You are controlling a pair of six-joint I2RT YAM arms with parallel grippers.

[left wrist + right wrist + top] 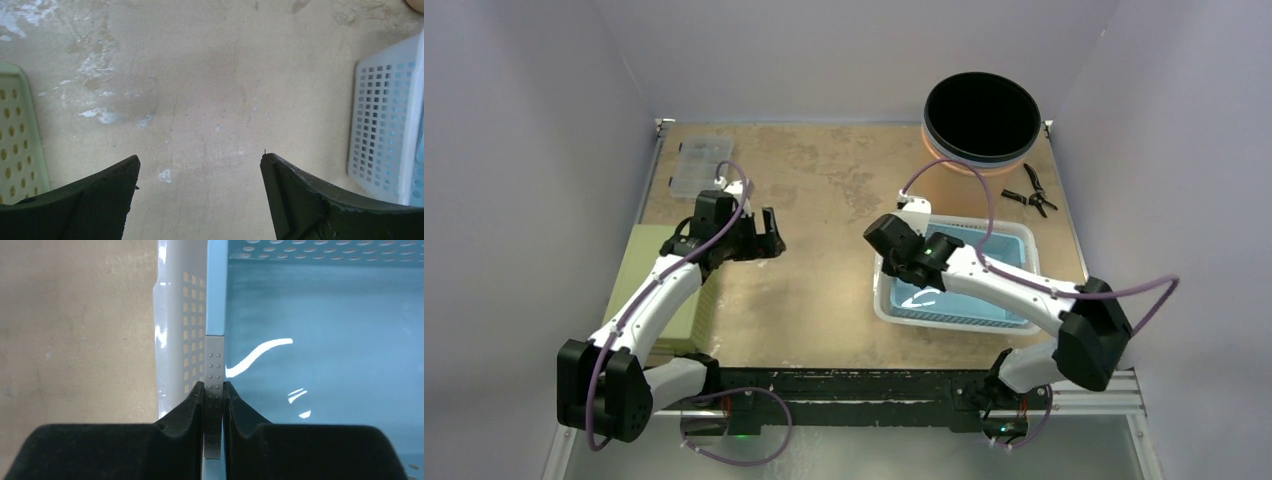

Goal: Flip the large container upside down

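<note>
The right hand [213,390] is pinched shut on the 9 o'clock wall of the large container [320,350], upright at about 4 o'clock on the surface [75,340]. The left hand [200,162] hovers wide open above the surface, at the container's 9 o'clock.

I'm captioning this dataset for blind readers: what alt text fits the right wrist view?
The right gripper is shut on the left rim of a pale blue perforated basket, one finger outside the wall and one inside. Tan table lies to the left.
</note>
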